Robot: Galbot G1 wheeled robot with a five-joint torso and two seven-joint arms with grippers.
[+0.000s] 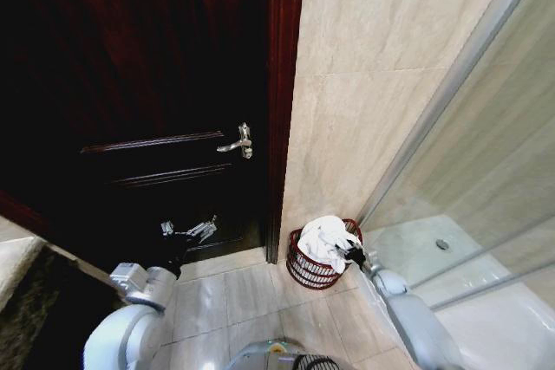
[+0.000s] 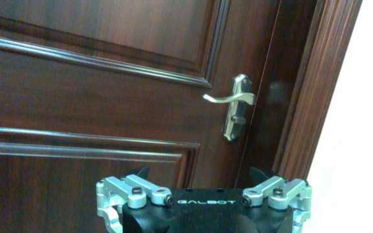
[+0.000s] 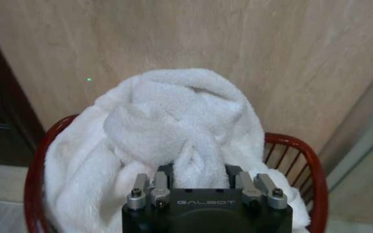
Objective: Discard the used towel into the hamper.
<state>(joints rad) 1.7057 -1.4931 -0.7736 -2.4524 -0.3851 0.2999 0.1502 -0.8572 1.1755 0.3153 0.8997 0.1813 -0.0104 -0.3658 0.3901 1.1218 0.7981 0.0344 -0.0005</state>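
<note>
Your right arm is reaching forward and down, its right gripper [image 3: 199, 177] at the one hamper [image 1: 305, 271], jaws closing on the single white towel [image 3: 167, 131] heaped over the red-brown wire rim, in the corner right of the door [image 2: 95, 97]. Your left gripper [image 1: 189, 230] is hanging near the door, jaws spread open.

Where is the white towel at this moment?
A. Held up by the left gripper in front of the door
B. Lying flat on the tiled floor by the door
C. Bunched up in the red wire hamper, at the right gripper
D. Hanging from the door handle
C. The white towel is piled in and above the hamper beside the tiled wall, with the right gripper against it; the left gripper faces the dark door with no towel.
</note>
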